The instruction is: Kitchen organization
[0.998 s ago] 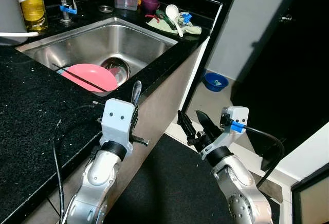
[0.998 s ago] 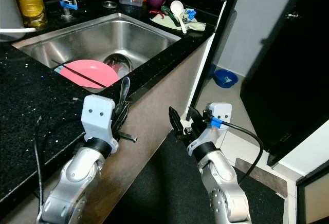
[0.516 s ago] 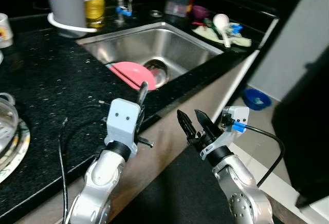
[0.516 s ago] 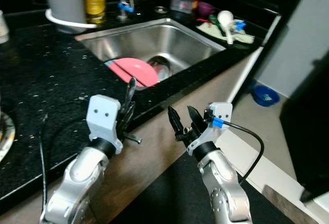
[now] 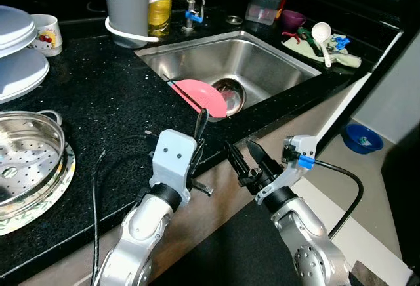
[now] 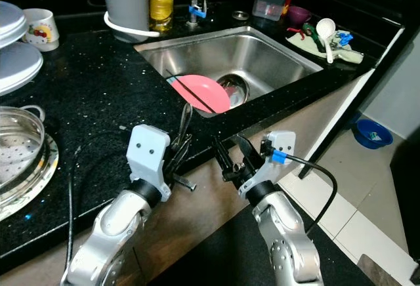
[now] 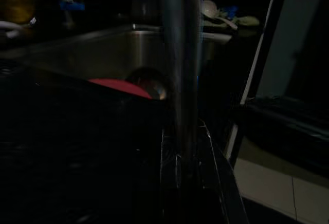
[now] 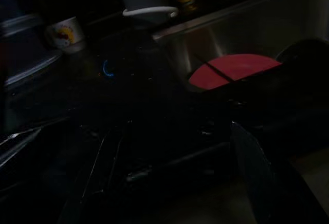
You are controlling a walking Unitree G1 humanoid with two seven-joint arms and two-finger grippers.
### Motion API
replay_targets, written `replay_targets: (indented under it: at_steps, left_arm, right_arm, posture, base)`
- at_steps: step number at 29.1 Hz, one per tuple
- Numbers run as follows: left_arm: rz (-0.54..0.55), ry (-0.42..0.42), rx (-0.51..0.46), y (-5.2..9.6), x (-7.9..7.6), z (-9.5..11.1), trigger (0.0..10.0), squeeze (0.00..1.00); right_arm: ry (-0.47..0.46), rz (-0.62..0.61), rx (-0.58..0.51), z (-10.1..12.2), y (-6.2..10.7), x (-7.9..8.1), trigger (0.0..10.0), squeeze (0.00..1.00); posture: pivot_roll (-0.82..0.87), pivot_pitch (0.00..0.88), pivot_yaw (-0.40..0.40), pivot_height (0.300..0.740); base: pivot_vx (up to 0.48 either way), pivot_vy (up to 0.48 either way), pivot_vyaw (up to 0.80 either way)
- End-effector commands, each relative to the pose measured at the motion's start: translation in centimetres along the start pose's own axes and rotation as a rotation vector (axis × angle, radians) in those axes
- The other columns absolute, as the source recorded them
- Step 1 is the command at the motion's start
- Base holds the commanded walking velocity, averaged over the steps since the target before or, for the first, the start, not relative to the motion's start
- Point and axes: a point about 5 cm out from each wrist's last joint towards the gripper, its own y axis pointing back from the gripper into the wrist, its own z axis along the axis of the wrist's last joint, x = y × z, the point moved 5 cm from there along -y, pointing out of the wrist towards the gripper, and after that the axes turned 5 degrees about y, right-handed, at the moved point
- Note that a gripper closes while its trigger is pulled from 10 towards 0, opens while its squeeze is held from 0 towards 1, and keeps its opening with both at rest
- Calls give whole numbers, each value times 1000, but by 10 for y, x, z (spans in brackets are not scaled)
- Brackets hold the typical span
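The left gripper is closed around a slim metal utensil that stands upright over the counter's front edge. The right gripper hangs empty with fingers spread, just off that edge. The utensil looks light, stiff and slick, so a grip low on its handle seems safest. Beyond lies the sink, holding a pink plate crossed by chopsticks and a steel bowl. A steamer pot sits well apart to the left.

Steamer pot, stacked plates cut off by frame edge.
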Motion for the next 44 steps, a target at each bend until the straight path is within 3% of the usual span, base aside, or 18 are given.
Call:
replay_targets:
  at_steps: [1,7,12,15,17,21,26,31,37,44]
  left_arm:
    - [62,-45,-32,1,19,8,10000,0]
    - [-5,-49,-125,-5,9,32,10000,0]
    - [-99,-34,-195,-11,-8,54,10000,0]
    - [-202,4,-261,-13,-27,76,10000,0]
    - [-209,20,-287,-14,-28,85,10000,0]
    - [-200,45,-332,-17,-24,101,10000,0]
    - [-109,23,-375,-29,8,119,10000,0]
    - [-66,24,-382,-34,23,125,10000,0]
    - [-78,24,-361,-37,21,122,10000,0]
    - [-109,40,-347,-36,11,118,10000,0]
  right_arm:
    - [-17,-5,0,1,1,-3,10000,0]
    - [-25,-3,-9,2,1,-3,10000,0]
    - [-29,-7,-14,3,2,-5,10000,0]
    - [-30,-6,-17,4,2,-5,10000,0]
    - [-29,-5,-18,4,2,-5,10000,0]
    - [-29,-5,-25,6,2,-5,10000,0]
    - [-21,-34,-104,30,-5,-15,10000,0]
    - [-1,-36,-145,45,-9,-19,10000,0]
    - [32,-27,-169,53,-11,-19,10000,0]
    - [57,-44,-184,55,-9,-19,10000,0]
  posture:
    - [68,37,-192,740]
    - [66,36,-193,740]
    - [67,35,-193,740]
    - [67,33,-193,740]
    - [65,32,-193,740]
    - [67,33,-194,740]
    - [74,34,-191,740]
    - [77,22,-185,740]
    - [82,18,-180,740]
    - [88,9,-175,740]
  base:
    - [0,0,0]
    - [0,0,0]
    - [0,0,0]
    - [0,0,0]
    - [0,0,0]
    - [0,0,0]
    - [0,0,0]
    - [0,-109,0]
    - [0,-279,0]
    - [0,-298,775]
